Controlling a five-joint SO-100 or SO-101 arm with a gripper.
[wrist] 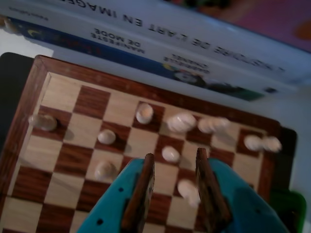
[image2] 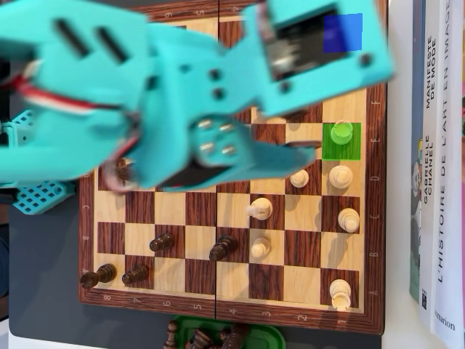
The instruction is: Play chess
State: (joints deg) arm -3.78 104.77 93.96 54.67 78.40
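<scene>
The wooden chessboard fills the wrist view. My gripper hangs over it, open, its brown fingers wide apart. One blurred white piece stands between them, close to the right finger, not clamped. Another white piece stands just beyond the fingertips, and several more are further on. In the overhead view the turquoise arm covers the upper left of the board and the gripper points right towards a white piece. A green-lit square holds a piece.
Several dark pieces stand on the board's lower left in the overhead view. Captured dark pieces lie in a green tray below the board. Books lie along the board's far side, beyond the white pieces.
</scene>
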